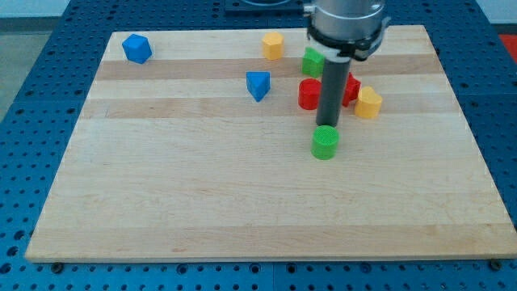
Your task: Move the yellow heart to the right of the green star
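Green block (325,142) touching my tip (328,126)

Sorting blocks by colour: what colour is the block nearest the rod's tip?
Green, just below my tip; the camera view shows it.

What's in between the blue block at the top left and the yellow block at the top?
Nothing. In the camera view, only bare wooden board lies between the blue block and the yellow block.

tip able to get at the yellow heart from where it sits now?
Probably yes. My tip sits just above the green round block; the yellow heart-like block lies up and right of it, beside a red block, with bare board between.
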You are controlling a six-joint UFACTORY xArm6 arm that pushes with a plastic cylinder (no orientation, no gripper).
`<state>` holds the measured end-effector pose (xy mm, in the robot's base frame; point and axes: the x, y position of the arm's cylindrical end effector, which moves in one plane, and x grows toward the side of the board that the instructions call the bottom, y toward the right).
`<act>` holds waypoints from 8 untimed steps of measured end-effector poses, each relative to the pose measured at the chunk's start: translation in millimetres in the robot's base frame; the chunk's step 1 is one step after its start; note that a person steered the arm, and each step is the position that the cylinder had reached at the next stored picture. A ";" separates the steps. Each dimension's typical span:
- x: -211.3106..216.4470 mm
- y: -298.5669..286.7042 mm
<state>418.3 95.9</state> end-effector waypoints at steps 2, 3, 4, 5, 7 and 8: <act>-5.3 51.1; -16.2 66.6; -26.9 73.6; -36.2 76.9; -66.4 79.5; -83.5 79.5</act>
<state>334.8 175.4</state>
